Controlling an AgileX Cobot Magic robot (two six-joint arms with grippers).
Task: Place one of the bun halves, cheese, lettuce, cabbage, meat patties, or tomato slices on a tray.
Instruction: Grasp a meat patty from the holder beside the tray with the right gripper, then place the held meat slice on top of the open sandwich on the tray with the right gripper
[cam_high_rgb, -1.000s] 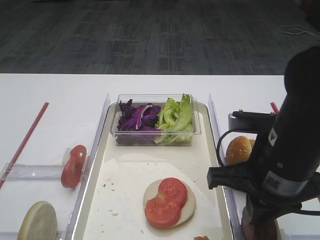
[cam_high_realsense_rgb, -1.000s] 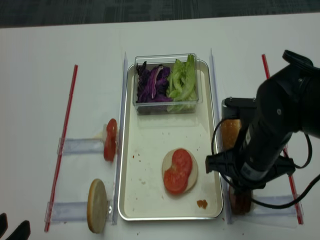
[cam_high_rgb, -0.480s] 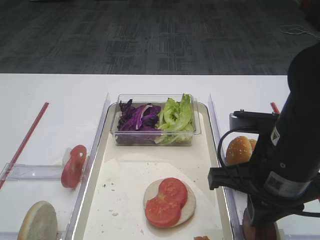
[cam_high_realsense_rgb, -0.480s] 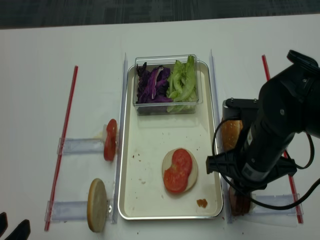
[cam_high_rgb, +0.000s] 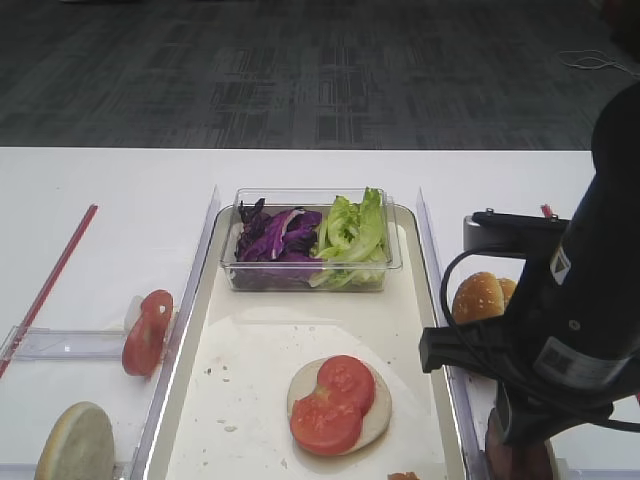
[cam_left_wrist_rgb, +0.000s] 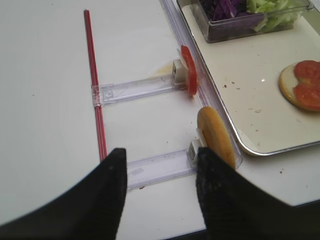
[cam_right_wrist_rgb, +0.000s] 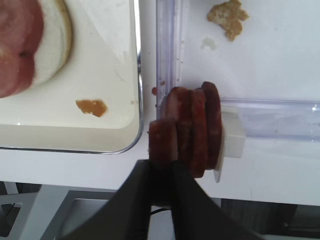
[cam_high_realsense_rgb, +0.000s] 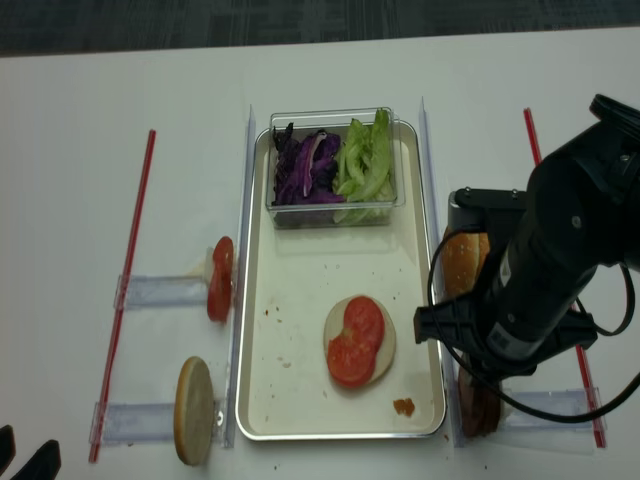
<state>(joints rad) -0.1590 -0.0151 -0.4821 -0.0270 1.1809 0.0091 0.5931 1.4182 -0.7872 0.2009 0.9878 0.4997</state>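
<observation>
White surface (cam_high_realsense_rgb: 60, 150): meat patties (cam_right_wrist_rgb: 192, 127) stood on edge in a rack just right of the tray (cam_high_realsense_rgb: 300, 300). My right fingers (cam_right_wrist_rgb: 161, 172) were closed on the nearest patty's rim; soft, greasy, likely slippery. My left fingers (cam_left_wrist_rgb: 160, 175) stood apart, empty.
</observation>
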